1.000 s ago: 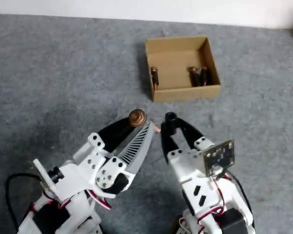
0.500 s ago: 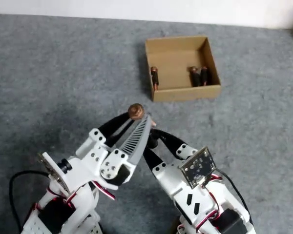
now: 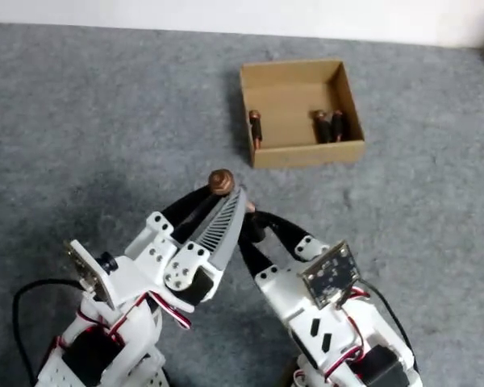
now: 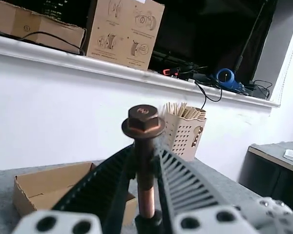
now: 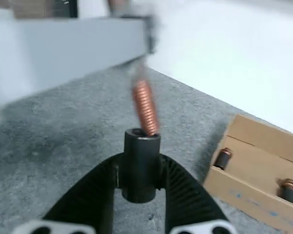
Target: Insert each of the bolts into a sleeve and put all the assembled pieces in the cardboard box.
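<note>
High view: cardboard box (image 3: 306, 154) sits on grey carpet (image 3: 105, 121).

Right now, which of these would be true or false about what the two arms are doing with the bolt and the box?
1. The left gripper holds a bolt. True.
2. The right gripper is empty. False: it grips a black sleeve.
3. The box holds three pieces. True.
4. The bolt lies flat on the table. False: it is held head up, its threaded tip at the sleeve's mouth.
</note>
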